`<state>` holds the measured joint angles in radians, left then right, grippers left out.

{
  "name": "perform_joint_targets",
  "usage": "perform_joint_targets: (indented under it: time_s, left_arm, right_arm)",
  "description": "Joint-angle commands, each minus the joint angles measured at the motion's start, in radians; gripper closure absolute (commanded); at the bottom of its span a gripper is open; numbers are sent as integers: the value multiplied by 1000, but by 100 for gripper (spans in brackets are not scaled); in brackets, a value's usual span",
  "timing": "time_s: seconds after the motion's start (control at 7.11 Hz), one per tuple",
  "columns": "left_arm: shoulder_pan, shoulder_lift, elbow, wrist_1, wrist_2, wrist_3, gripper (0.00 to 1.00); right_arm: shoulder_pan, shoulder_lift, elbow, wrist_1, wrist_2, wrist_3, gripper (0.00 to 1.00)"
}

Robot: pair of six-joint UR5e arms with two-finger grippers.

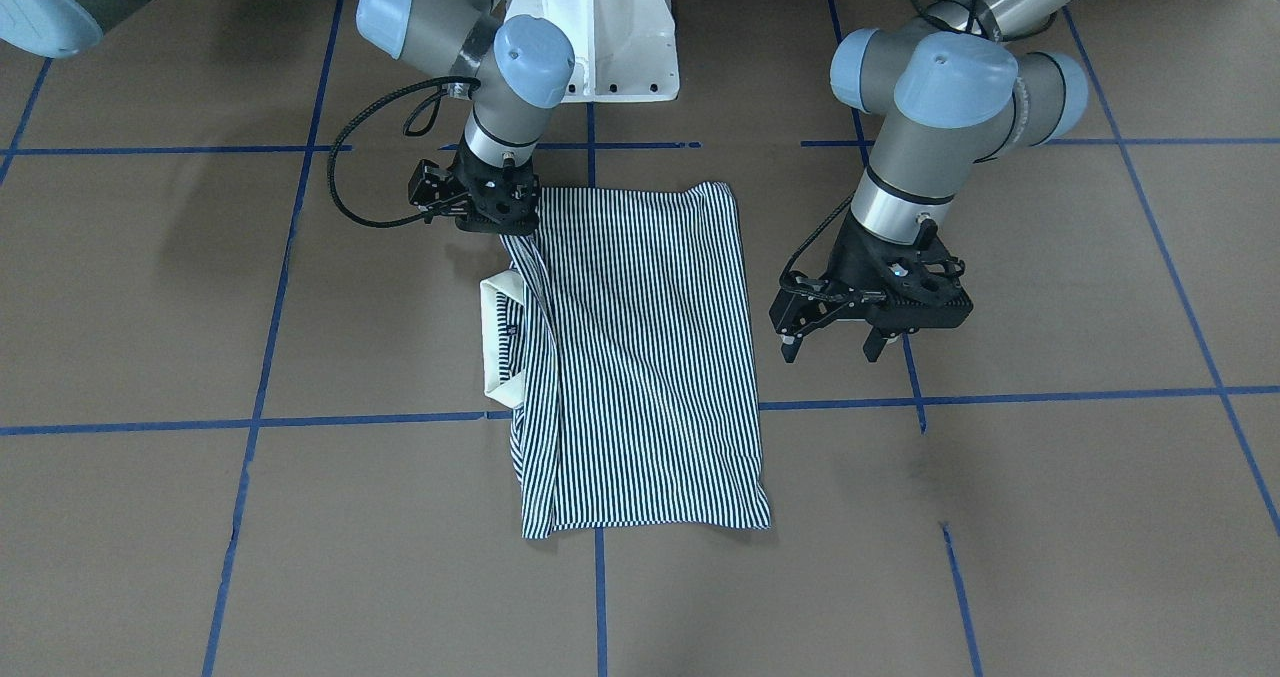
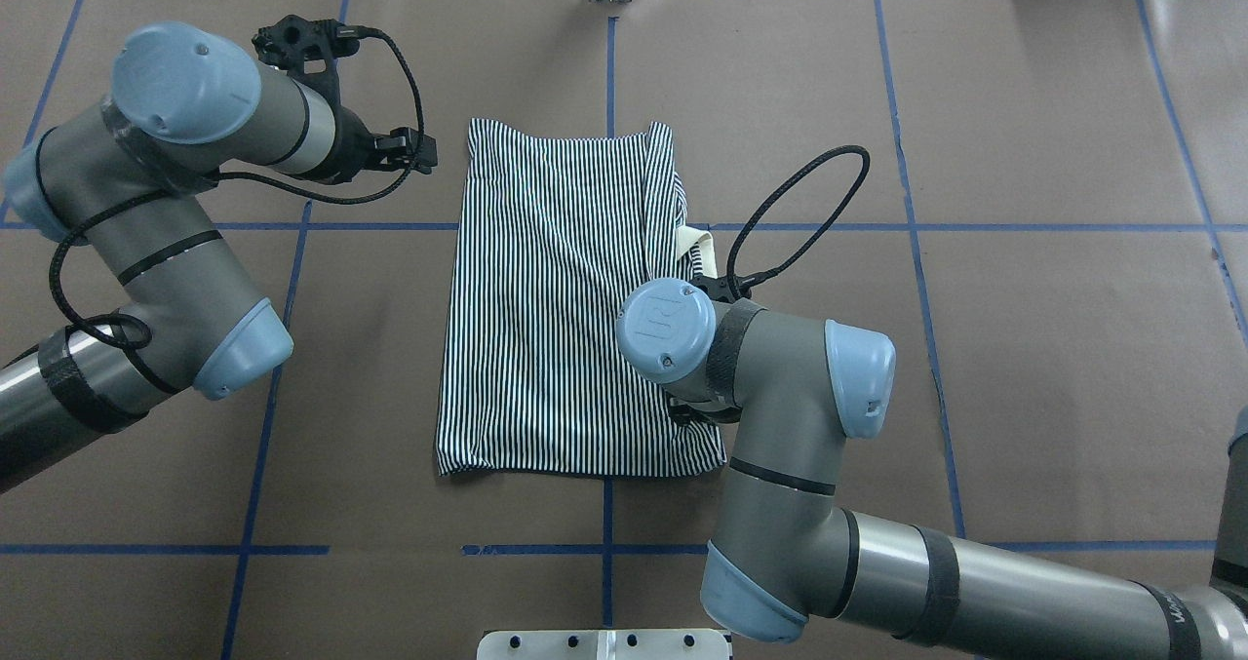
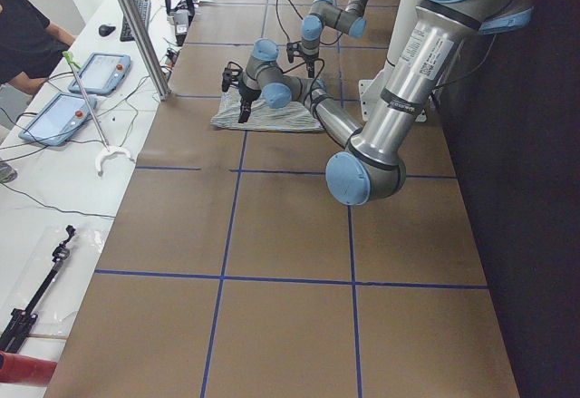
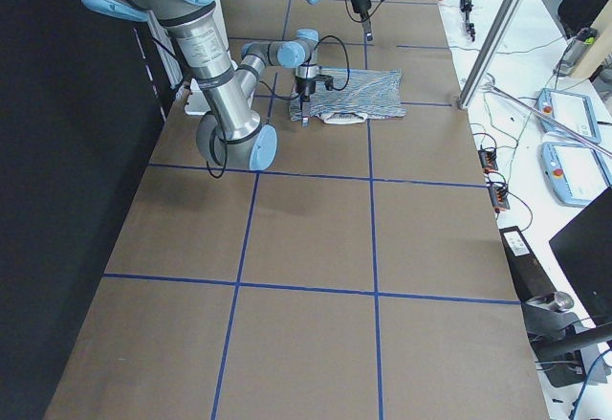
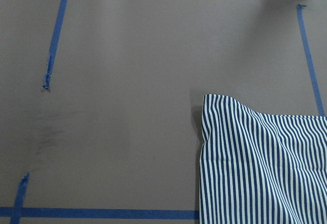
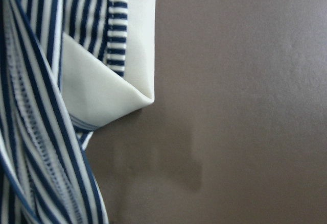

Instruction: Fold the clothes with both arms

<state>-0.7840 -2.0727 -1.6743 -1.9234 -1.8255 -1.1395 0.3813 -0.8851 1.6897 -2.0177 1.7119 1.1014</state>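
Striped polo shirt [image 1: 640, 357] folded flat at centre of the front-facing view on the brown worktop [image 1: 1000, 517], cream collar [image 1: 497, 337] at its left edge, right gripper [image 1: 490, 207] on its upper left corner, fingers hidden so their state is unclear, left gripper [image 1: 832, 349] right of it, fingers wide.

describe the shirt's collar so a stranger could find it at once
On the brown table with blue tape lines, find the striped polo shirt lying before the white pedestal. Its collar pokes out on the side of the right arm: the only plain cream piece among stripes.
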Motion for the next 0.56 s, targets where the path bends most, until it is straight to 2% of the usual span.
perform_joint_targets:
  time_s: [0.0, 0.14, 0.28, 0.42]
  left_arm:
    - [2, 5, -1, 1, 0, 4, 0]
    - [2, 6, 1, 0, 0, 6, 0]
    - [2, 6, -1, 0, 0, 6, 0]
    - [2, 8, 1, 0, 0, 6, 0]
  right_arm:
    - [23, 58, -4, 14, -14, -69, 0]
    - [39, 67, -18, 72, -15, -92, 0]
    - [41, 74, -81, 142, -17, -101, 0]
    - [41, 80, -117, 166, -23, -115, 0]
